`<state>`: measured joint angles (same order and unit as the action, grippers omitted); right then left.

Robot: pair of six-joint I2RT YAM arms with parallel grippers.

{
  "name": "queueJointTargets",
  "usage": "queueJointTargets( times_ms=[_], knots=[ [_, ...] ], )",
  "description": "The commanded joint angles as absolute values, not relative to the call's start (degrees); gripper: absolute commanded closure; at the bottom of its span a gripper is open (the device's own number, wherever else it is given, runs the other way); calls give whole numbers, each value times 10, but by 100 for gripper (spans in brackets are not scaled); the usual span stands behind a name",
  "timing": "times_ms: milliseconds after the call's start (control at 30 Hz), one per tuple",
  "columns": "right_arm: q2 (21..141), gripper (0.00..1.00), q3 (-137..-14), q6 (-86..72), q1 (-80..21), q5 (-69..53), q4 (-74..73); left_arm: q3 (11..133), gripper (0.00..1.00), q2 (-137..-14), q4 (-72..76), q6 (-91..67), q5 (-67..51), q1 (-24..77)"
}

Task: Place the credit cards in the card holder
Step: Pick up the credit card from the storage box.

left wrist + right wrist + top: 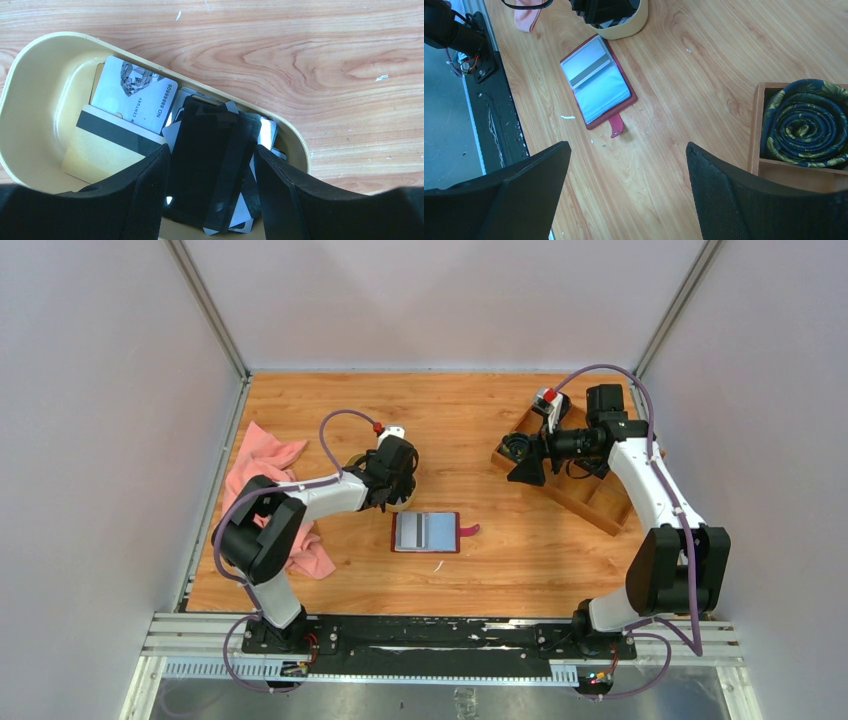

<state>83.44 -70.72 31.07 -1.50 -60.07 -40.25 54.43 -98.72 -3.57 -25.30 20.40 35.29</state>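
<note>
While both arms reach over the wooden tabletop (520,420), the biggest container on it is the brown wooden compartment tray (755,135), which stands near the far right corner. One of its compartments holds a rolled necktie (806,122), dark blue with a yellow leaf pattern. The right gripper (627,146) hangs above the tabletop just beside this tray, its jaws spread wide with nothing between them.

A pink cloth (262,455) lies crumpled along the left edge.

Between the cloth and the middle of the tabletop stands an oval tan dish (45,90). The credit cards (210,160) lie in it in a loose heap: several black ones, a silver one with a diamond picture (135,95) and a gold one with a black stripe (100,145). The left gripper (212,150) is down in the dish with one finger on each side of the black cards; whether it already squeezes them I cannot tell.

The dark red card holder (427,531) lies open near the middle, towards the near edge, apart from the dish. Its pale blue pockets face up and its snap tab points right.

A small white scrap (438,566) lies just beside the holder on its near side.
</note>
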Motion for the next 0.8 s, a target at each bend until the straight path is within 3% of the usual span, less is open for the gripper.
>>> queueJointTargets(
  times_ms=[0, 600, 767],
  knots=[
    [833, 11, -698, 317, -5, -619, -408, 532, 40, -986, -89, -249, 188, 350],
    [835, 11, -695, 319, -5, -638, -409, 505, 41, -941, -45, -240, 98, 300],
    [831, 12, -691, 319, -10, -664, -408, 494, 22, -909, -26, -207, 71, 293]
  ],
)
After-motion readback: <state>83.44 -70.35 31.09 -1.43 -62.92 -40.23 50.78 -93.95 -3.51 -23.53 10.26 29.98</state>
